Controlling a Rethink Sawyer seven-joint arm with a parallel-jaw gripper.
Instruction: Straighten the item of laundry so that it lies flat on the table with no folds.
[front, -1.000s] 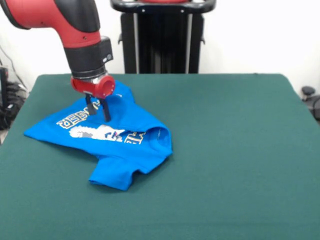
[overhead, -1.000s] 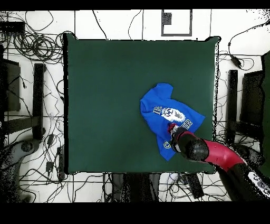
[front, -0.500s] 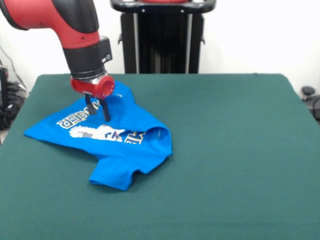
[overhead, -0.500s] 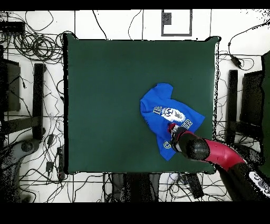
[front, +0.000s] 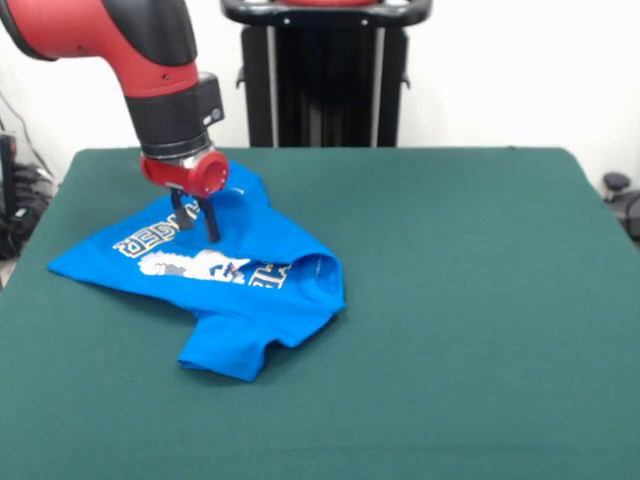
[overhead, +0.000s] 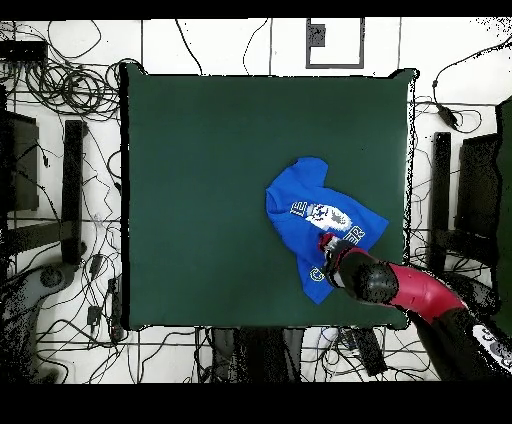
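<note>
Blue cloth, a small short-sleeved T-shirt (front: 215, 285), is lying crumpled on the dark green counter (front: 470, 300), in the left half of the front view. It is not lying flat: one part is folding over another, a sleeve is sticking out toward the lower left of centre, and the collar opening is showing at the shirt's right end. In the overhead view the shirt (overhead: 305, 205) is sitting in the lower right part of the counter (overhead: 200, 180), close to its right edge.

Red and black, the arm is coming down from the upper left of the front view, and its pincer (front: 197, 226) is pointing straight down over the shirt's upper part. The two dark fingers are standing fully open, their tips at or just above the cloth; they are not pinching any fabric. From overhead the pincer (overhead: 328, 243) is showing over the shirt's lower right part.

White pixel-style lettering is running across the shirt; folds are hiding most of it, leaving "GER" readable beside a white graphic.
</note>
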